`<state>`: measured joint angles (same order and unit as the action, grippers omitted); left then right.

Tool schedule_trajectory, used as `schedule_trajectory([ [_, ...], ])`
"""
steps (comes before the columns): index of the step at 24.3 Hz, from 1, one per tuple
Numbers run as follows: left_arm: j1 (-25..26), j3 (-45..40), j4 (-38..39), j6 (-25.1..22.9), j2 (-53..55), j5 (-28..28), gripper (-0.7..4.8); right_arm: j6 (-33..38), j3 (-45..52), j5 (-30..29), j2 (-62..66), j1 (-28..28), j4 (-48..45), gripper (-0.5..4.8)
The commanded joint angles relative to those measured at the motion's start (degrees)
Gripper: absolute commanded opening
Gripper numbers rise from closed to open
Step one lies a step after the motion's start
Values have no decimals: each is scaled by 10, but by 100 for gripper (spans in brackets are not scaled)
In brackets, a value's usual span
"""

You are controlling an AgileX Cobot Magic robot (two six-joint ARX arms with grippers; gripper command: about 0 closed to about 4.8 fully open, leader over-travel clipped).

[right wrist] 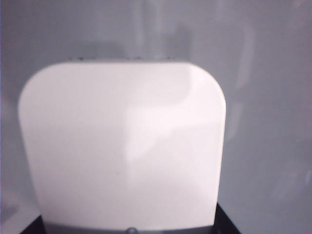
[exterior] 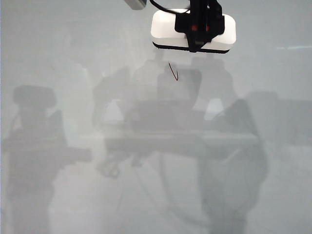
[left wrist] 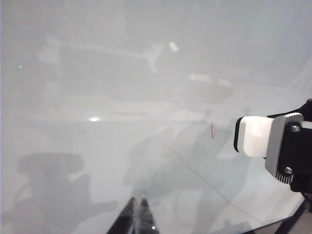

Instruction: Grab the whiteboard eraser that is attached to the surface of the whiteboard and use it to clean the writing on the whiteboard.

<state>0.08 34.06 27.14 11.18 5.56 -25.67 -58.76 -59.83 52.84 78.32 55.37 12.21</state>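
One eraser (right wrist: 124, 146) filled the right wrist view, nearest of all: a white plastic block, smooth, with rounded corners, its far edge showing a thin dark line. In the exterior view the same eraser (exterior: 193, 30) sat at the top of the picture, a long rounded white bar with a black felt strip along its lower edge, lying against the whiteboard (exterior: 58, 58). The right gripper (exterior: 197, 29), black with a small red detail, was clamped across the eraser's middle, grasping it.

There was one whiteboard, glossy and pale grey, flat, covered with soft reflections and shadows. On it one mark of writing (exterior: 173, 72) was visible: a thin, dark-red curved stroke just below the eraser, apart from it. The left wrist view showed that stroke (left wrist: 212, 129) too, beside the eraser's white end (left wrist: 254, 136).

Of the left gripper (left wrist: 136, 217) only dark fingertips showed at the edge of its own view, near the board, holding nothing; its jaws were clenched.
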Motion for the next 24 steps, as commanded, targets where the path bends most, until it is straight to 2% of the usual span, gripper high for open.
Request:
schedule_trajectory([
  [1,-1,1,-7,-3,0,2,-6,-104,45,-30,4,-30,-132,179],
  [4,-1,1,-7,-3,0,1,-6,-107,54,-31,24,-65,-143,180],
  [7,-1,1,-7,-2,0,2,-6,-134,53,-56,34,-90,-205,179],
  [15,-1,1,-7,-2,0,1,-6,-154,53,-110,65,-91,-254,179],
  [20,-1,1,-7,-2,0,0,-6,-150,53,-102,145,-93,-263,179],
  [24,-1,1,-7,-2,0,0,-6,-173,52,-40,179,-92,-281,180],
])
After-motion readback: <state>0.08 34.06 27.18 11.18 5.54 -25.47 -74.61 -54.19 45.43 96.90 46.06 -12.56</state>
